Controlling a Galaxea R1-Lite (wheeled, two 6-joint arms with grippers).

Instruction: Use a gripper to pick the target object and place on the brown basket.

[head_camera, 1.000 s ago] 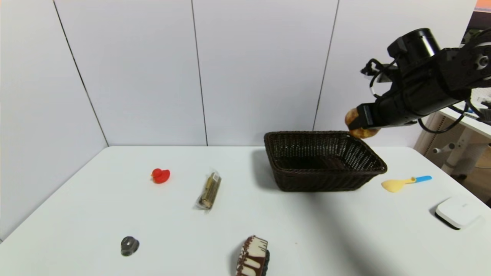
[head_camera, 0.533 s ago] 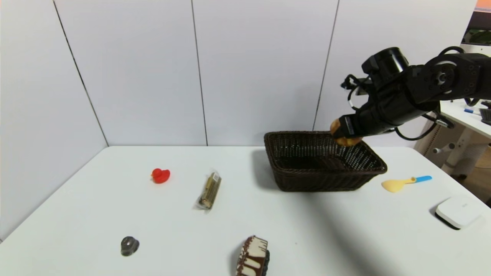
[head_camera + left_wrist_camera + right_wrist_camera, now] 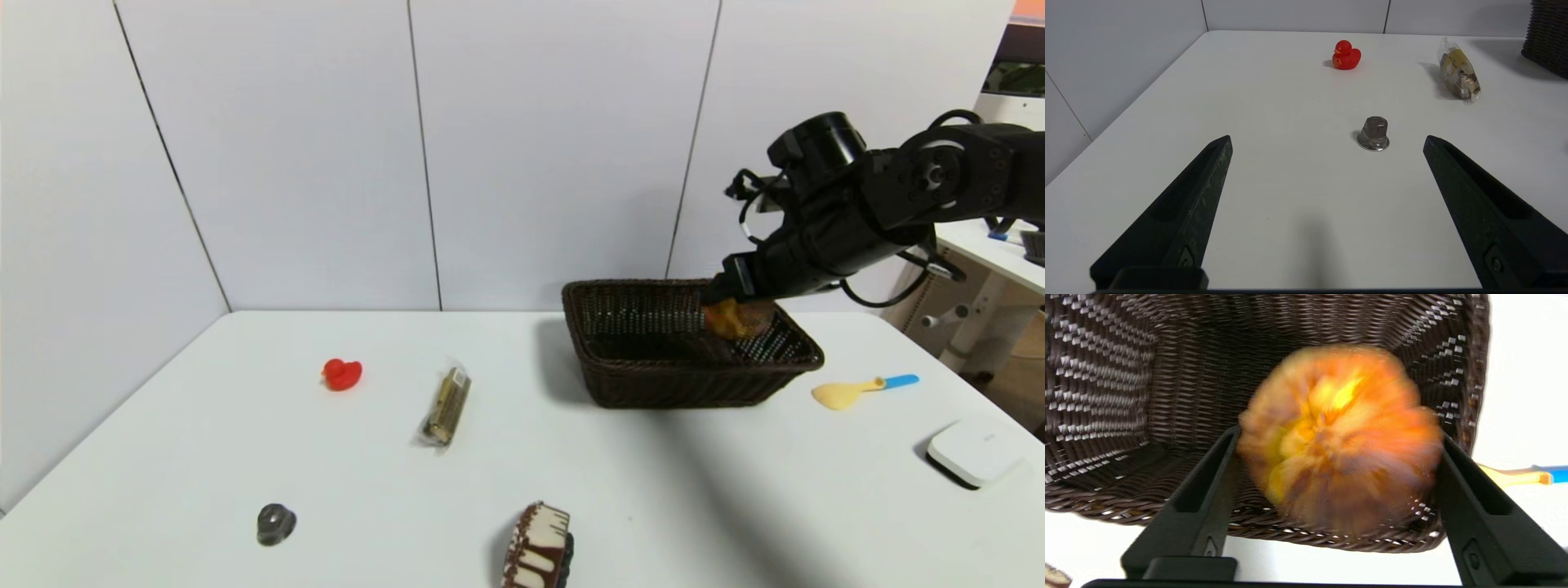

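The cream puff (image 3: pixel 731 318) is inside the right end of the brown basket (image 3: pixel 694 384), just under my right gripper (image 3: pixel 727 287). In the right wrist view the puff (image 3: pixel 1339 437) is motion-blurred between the spread fingers of my right gripper (image 3: pixel 1339 433), over the basket's inner wall (image 3: pixel 1106 375), while the fingers and the basket are sharp. The fingers stand wide apart and the puff is loose. My left gripper (image 3: pixel 1327 139) is open and empty low over the table's left part; it does not show in the head view.
On the white table lie a red duck (image 3: pixel 341 374), a wrapped snack bar (image 3: pixel 445 406), a grey capsule (image 3: pixel 276 523), a striped cake slice (image 3: pixel 539 547), a yellow spoon with blue handle (image 3: pixel 861 391) and a white box (image 3: pixel 976 452).
My right gripper came left and down from beyond the basket's right rim to over its right end. Its fingers let go and the puff now sits lower, inside the basket.
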